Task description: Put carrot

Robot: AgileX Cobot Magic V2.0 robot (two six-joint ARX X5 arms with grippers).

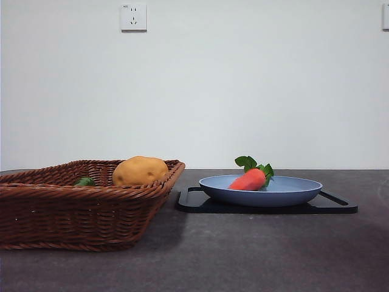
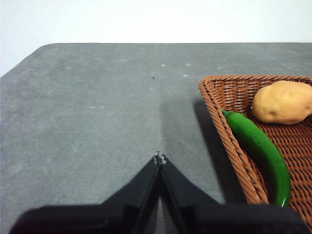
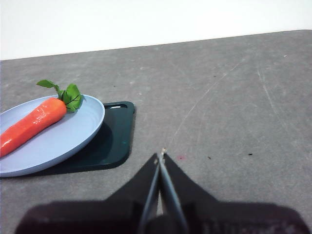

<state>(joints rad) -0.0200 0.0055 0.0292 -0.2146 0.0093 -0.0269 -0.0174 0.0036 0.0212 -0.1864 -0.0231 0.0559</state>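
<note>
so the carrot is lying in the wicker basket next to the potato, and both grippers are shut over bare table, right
Not quite. The carrot lies on the blue plate, which sits on a black tray, as the front view shows. The wicker basket holds the potato and a green pepper instead. The rest stands: the left gripper and the right gripper are both shut over bare table.

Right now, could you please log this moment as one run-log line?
carrot: lying on blue plate | left gripper: shut, beside basket | right gripper: shut, over bare table
</note>
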